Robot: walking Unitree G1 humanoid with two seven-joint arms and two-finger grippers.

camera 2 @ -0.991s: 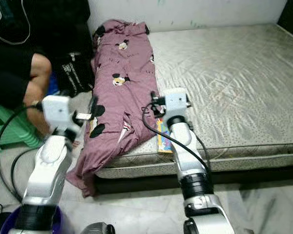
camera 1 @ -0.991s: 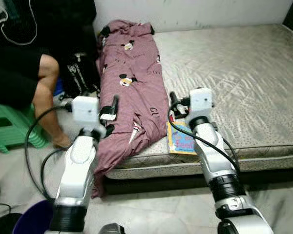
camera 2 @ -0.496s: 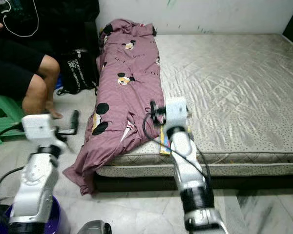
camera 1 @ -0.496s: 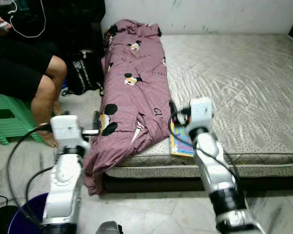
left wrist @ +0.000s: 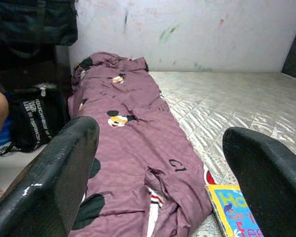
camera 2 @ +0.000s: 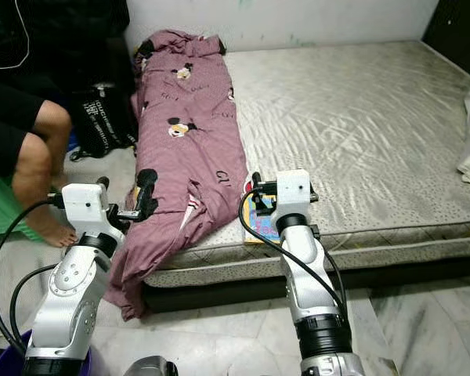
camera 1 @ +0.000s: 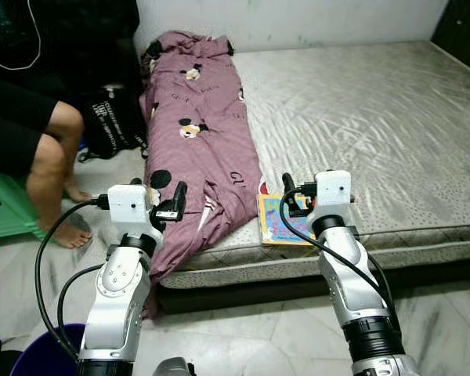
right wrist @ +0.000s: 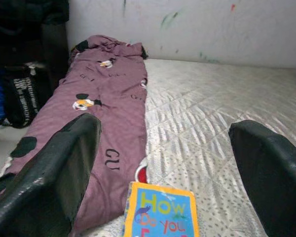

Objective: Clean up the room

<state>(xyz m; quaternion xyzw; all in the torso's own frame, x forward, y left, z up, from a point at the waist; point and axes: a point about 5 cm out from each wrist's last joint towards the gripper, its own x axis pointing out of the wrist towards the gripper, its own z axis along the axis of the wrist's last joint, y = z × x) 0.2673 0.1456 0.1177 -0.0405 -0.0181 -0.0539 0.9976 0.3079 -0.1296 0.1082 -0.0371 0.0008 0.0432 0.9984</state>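
A bedroom in a lived-in home: a bare quilted mattress (camera 1: 360,117) on a low bed against a scuffed white wall (left wrist: 187,34), a mauve cartoon-print blanket (camera 1: 200,149) along one side, a children's book (camera 1: 276,219) beside it, marble floor tiles (camera 1: 243,337) below.

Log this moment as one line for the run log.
stage: at bed edge | left gripper: jaws open, beside maroon blanket | right gripper: jaws open, over picture book | holding: nothing | person: seated left
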